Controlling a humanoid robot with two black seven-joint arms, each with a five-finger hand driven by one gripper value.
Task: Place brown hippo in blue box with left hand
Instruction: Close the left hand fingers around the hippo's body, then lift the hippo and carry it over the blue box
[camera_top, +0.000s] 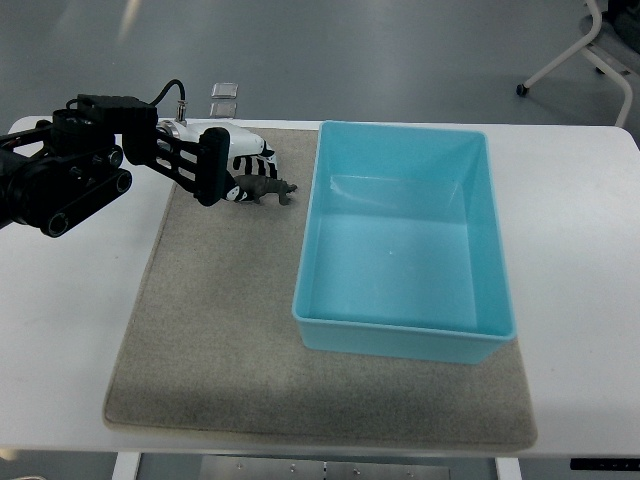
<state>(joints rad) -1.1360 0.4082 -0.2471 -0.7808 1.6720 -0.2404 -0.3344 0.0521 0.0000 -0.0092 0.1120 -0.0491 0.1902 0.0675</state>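
The brown hippo (268, 188) is at the back of the grey mat (220, 330), just left of the blue box (405, 338), with its head pointing at the box wall. My left hand (232, 170) reaches in from the left edge. Its black-and-white fingers (210, 165) are curled on the hippo's rear end, which they partly hide. The hippo is level and at or barely above the mat. The blue box is open-topped and holds nothing. My right arm is not in the picture.
The mat lies on a white table (70, 330). Two small clear squares (224, 98) sit at the table's back edge, behind the hand. A chair base (590, 50) stands on the floor at the top right.
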